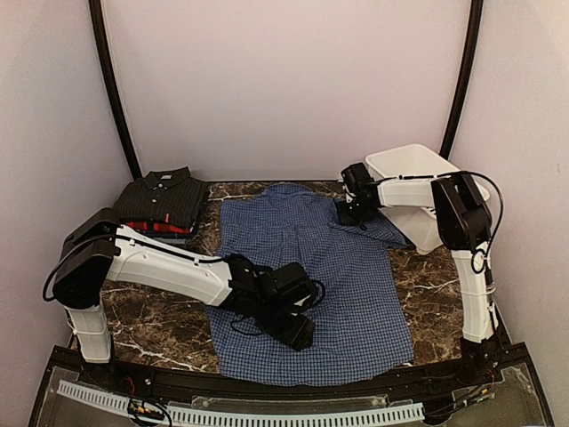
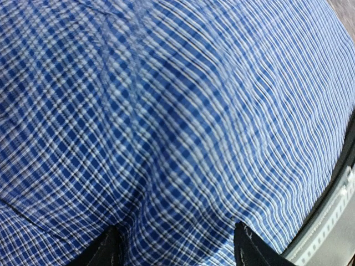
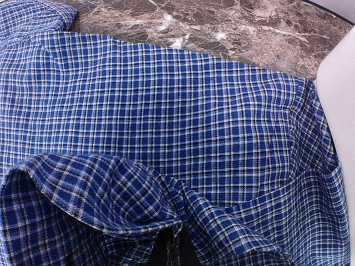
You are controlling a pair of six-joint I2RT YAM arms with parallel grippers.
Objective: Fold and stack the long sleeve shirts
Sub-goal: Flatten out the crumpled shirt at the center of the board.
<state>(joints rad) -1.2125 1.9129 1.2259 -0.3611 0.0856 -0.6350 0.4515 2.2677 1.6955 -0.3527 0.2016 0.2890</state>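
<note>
Right hand [image 1: 348, 213] is clamped tight on a fold of the blue shirt [image 1: 356, 267], up by the far right corner, just beside the white basket [image 1: 418, 165]. Left hand [image 1: 300, 334], jaws apart and empty, sits low over the hem near the near edge. The dark shirt [image 1: 164, 196] lies folded atop the red one [image 1: 156, 228] in the far left corner. The danger: that thin pinch could slip. Or a pull could drag the whole shirt across the slick marbled worktop [image 1: 151, 311] and snag the basket. Plain pale walls all round.
</note>
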